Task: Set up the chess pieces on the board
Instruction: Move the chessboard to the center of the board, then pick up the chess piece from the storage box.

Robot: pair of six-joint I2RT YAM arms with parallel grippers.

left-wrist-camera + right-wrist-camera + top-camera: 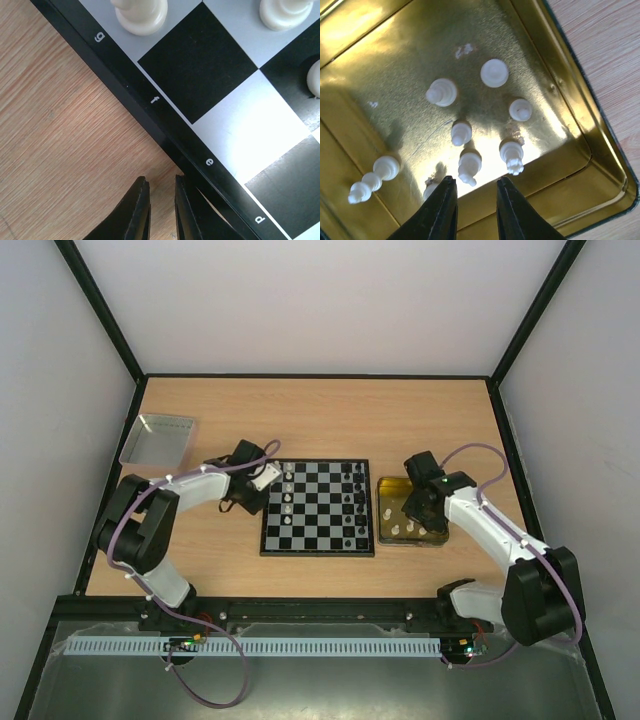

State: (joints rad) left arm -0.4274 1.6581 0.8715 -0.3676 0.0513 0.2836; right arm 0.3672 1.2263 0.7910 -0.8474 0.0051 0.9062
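Observation:
The board lies mid-table with white chess pieces on its left columns and black ones on its right. My left gripper hangs low over the wood just off the board's left border, by the letter e. Its jaws are nearly together, with nothing between them. White pieces stand on the squares ahead. My right gripper is open above the yellow tray. A white piece lies just beyond its tips, among several others.
A grey metal tray sits at the back left of the table. The yellow tray lies against the board's right side. Black frame posts and white walls enclose the table.

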